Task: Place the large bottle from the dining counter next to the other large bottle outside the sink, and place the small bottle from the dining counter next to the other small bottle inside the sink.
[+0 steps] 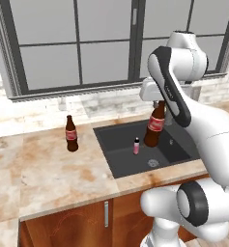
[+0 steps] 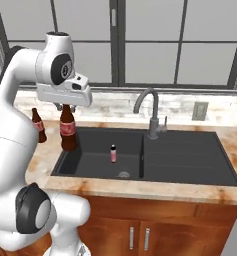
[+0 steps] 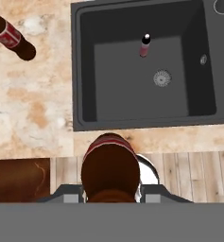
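A white robot arm's end effector (image 2: 66, 107) pinches the neck of the large bottle (image 2: 67, 129), a dark-brown cola bottle with a red label, holding it upright in the air near the left edge of a dark sink (image 2: 190, 165). The fingers themselves are hard to make out, but show below the hand in the right base view. In the hand view this bottle (image 3: 110, 172) appears from above, its lower part cut off. Inside the sink's left basin stands the other small bottle (image 2: 113, 153), pink with a pale top, near the drain. Farther left, on the marble counter (image 1: 43, 169) outside the sink, stands the other large bottle (image 1: 71, 134); the right base view shows it (image 2: 38, 125) partly hidden by the arm. A faucet (image 2: 151, 114) rises behind the sink.
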